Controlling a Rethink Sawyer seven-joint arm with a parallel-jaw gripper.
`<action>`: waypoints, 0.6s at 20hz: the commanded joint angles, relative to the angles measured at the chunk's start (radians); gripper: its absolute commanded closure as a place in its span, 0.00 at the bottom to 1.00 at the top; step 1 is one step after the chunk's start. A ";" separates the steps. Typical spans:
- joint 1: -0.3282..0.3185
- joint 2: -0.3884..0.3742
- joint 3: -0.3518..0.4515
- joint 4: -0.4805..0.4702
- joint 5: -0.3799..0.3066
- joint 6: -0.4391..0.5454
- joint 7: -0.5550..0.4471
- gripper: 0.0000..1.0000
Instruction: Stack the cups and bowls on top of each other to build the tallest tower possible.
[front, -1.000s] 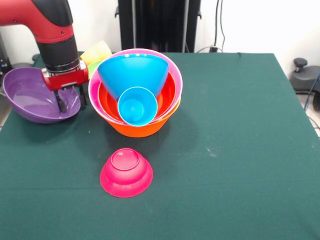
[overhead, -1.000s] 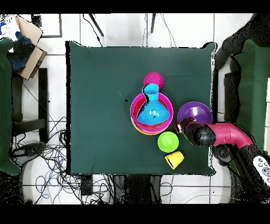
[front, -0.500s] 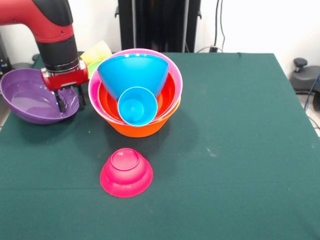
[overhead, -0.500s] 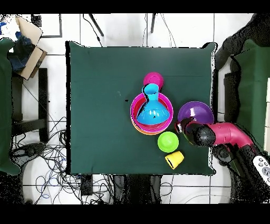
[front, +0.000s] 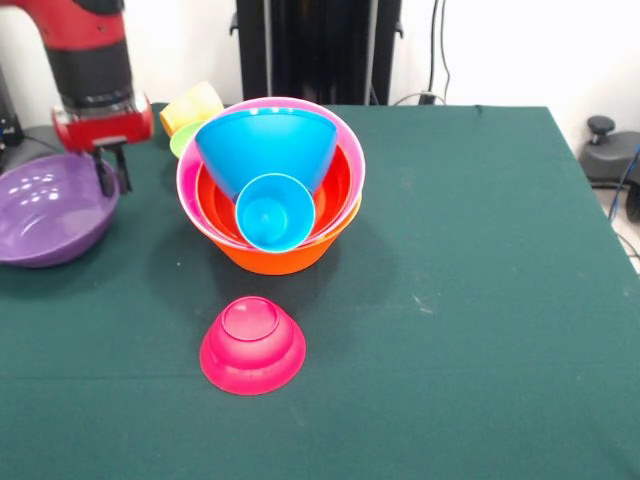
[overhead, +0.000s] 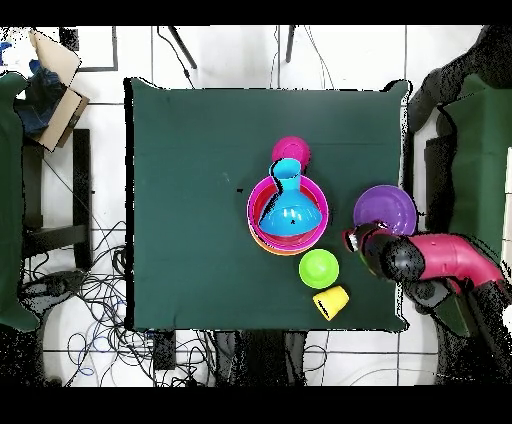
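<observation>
Four pieces nested: orange bowl (front: 285, 258) as base, pink bowl (front: 345, 150) in it, red-orange bowl (front: 335, 195) inside that, blue bowl (front: 265, 145) tipped on its side on top.
Blue cup (front: 275, 212): lies against the blue bowl, mouth toward the camera; leaning there, not stacked, as I judge it.
Tower (overhead: 288, 214): near the middle of the worktop (front: 480, 300), wide and low, its top layers askew.
Left to place: purple bowl (front: 45, 210), magenta bowl (front: 253, 345), green bowl (overhead: 319, 268), yellow cup (overhead: 331, 301); I see no teal bowl.
Purple bowl: upright at the worktop's edge, partly overhanging, glossy and empty.
Magenta bowl: upside down, in front of the tower, apart from it.
Green bowl, yellow cup: just behind the tower, the cup on its side.
My pincer (front: 112, 172): at the purple bowl's rim, fingers close together, the rim between them.
Progress: under half, I reckon.
</observation>
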 joint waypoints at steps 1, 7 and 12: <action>0.014 -0.241 0.048 0.073 0.129 0.163 -0.212 1.00; 0.018 -0.376 0.094 0.080 0.273 0.280 -0.259 1.00; 0.033 -0.453 0.126 0.057 0.362 0.380 -0.280 1.00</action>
